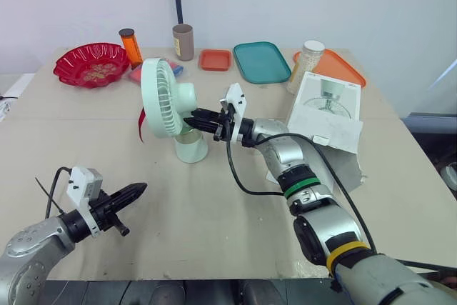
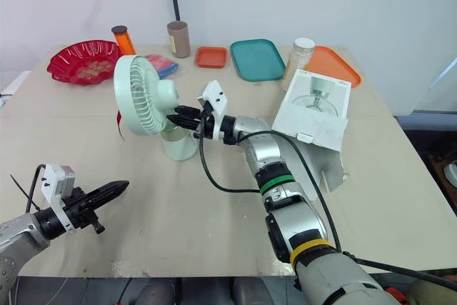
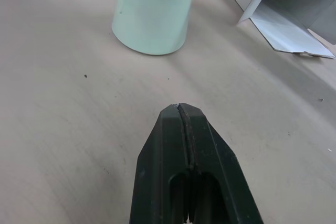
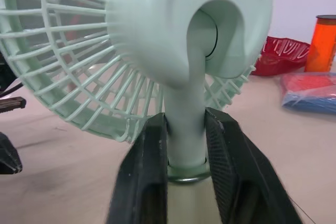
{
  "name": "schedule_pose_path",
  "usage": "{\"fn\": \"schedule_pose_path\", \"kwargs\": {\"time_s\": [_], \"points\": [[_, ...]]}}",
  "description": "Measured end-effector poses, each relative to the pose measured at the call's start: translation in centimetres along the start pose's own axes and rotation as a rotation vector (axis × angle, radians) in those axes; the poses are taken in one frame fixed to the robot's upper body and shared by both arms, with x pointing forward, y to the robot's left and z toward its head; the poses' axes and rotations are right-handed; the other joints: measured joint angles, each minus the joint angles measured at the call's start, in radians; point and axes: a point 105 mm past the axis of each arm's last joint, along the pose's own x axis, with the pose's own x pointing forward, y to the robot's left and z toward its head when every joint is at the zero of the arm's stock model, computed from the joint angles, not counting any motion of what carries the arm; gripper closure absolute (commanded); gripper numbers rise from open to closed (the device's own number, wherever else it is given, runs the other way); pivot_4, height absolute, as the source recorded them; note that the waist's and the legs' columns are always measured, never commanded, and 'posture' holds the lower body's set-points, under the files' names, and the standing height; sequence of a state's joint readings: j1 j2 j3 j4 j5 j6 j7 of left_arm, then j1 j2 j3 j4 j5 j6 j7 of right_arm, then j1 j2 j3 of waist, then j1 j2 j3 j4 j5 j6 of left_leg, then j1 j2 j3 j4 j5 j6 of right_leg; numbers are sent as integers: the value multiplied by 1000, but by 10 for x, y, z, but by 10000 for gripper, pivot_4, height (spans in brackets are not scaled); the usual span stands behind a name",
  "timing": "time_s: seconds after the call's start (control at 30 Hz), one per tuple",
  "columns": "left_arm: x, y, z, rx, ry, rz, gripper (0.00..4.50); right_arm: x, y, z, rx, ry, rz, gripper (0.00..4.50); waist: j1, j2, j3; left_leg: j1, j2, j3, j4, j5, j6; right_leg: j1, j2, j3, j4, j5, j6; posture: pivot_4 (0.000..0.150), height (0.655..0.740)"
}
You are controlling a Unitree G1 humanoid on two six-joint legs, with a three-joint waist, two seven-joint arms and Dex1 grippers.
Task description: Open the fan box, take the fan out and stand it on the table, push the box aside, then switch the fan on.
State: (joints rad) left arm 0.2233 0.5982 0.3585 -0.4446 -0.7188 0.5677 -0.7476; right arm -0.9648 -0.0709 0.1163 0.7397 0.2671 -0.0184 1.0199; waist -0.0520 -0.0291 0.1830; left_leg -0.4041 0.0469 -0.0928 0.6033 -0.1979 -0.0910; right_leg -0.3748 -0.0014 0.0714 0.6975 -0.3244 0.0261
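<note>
The pale green fan (image 1: 163, 98) stands upright on its round base (image 1: 191, 149) in the middle of the table, its grille facing left. My right gripper (image 1: 193, 121) is opening around the fan's thin neck (image 4: 185, 129), one black finger (image 4: 148, 156) on each side just above the base. The white fan box (image 1: 330, 113) lies to the right of the fan, its end flap hanging open toward the front. Over the table's front left my left gripper (image 1: 140, 190) is shut on nothing, its tip (image 3: 181, 109) pointing toward the fan base (image 3: 153, 19).
Along the back stand a red bowl (image 1: 91, 63), an orange bottle (image 1: 131, 46), a brown cup (image 1: 183, 41), a small orange tray (image 1: 215, 59), a teal tray (image 1: 261, 61), a white-lidded jar (image 1: 305, 66) and an orange tray (image 1: 343, 68). A black cable (image 1: 239, 176) trails from the right arm.
</note>
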Motion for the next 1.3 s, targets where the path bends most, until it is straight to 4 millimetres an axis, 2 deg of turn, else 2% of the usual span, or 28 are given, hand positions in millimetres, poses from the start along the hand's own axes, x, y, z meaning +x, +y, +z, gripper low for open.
{"fn": "schedule_pose_path", "kwargs": {"time_s": [0.1, 0.2, 0.33, 0.6, 0.67, 0.7, 0.83, 0.9, 0.97, 1.0, 1.07, 1.2, 1.3], "points": [[2, 0, 1, 2, -5, -2, 45000, -2, 7, -4, 5, -5, 30, 14919, 1, 0, 0, 0, 0, 0, 0, 0, 0, 0, 0, 0, 0, 0, 0, 1500, 7400], [12, -3, 7, 6, -41, -21, 45000, -3, 11, -4, 5, -8, 47, 2124, 2, 0, 0, 0, 0, 0, 0, 0, 0, 0, 0, 0, 1, 0, 0, 1500, 7400], [18, -6, 7, 5, -45, -35, 45000, -4, 11, -1, -1, -6, 54, 962, 0, 0, 0, 1, 0, 0, 0, 0, 0, 0, 0, 0, 1, 0, 0, 1500, 7400], [18, -2, 8, 18, -42, 0, 45000, -23, 12, -7, -8, 50, 57, 962, 2, 0, 0, 1, 0, 0, 0, 0, 0, 0, 0, 0, 1, 0, 0, 1500, 7400], [17, 1, 13, 33, -51, 17, 39556, -32, 12, -10, -9, 70, 48, 0, 4, 0, 0, 1, 0, 0, 0, 0, 0, 1, 0, 0, 0, 0, 0, 1500, 7400], [17, 2, 16, 39, -55, 18, 38506, -36, 12, -11, -10, 79, 45, 0, 4, 0, 0, 1, 0, 0, 0, 0, 0, 1, 0, 0, 0, 0, 0, 1500, 7400], [17, 3, 22, 66, -54, 12, 22972, -48, 11, -14, -5, 109, 24, 0, 1, 0, 0, 1, 0, 0, 0, 0, 0, 1, 0, 0, 1, 0, 0, 1500, 7400], [16, 4, 25, 76, -61, 15, 17540, -56, 12, -12, -19, 123, 13, 0, 2, 0, 0, 1, 0, 0, 0, 0, 0, 1, 0, 0, 0, 0, 0, 1500, 7400], [9, 10, 34, 113, -81, 32, 7572, -72, 12, -10, -31, 146, -5, 0, 4, 0, 0, 0, 0, 0, 0, 0, 0, 1, 0, 0, 0, 0, 0, 1500, 7400], [6, 13, 38, 133, -88, 45, 6900, -78, 12, -9, -36, 154, -16, 0, 4, 0, 0, 0, -1, 0, 0, 0, 0, 1, -1, 0, 0, 0, 0, 1500, 7400], [-5, 21, 45, 166, -92, 63, 546, -92, 18, -3, -55, 175, -19, 0, 4, 0, 0, 0, -1, 0, 0, 0, 0, 1, -1, 0, 0, 0, 0, 1500, 7400], [-24, 32, 48, 201, -62, 75, 546, -118, 18, 13, -81, 204, -71, 0, 3, 0, 0, 1, -1, 0, 0, 0, 0, 1, 0, 0, 0, 0, 0, 1500, 7400], [-28, 34, 55, 250, -74, 78, 546, -128, 13, 25, -107, 238, -156, 0, 4, 0, 0, 1, -1, 0, 0, 0, 0, 1, 0, 1, 0, 0, 0, 1500, 7400]]}}
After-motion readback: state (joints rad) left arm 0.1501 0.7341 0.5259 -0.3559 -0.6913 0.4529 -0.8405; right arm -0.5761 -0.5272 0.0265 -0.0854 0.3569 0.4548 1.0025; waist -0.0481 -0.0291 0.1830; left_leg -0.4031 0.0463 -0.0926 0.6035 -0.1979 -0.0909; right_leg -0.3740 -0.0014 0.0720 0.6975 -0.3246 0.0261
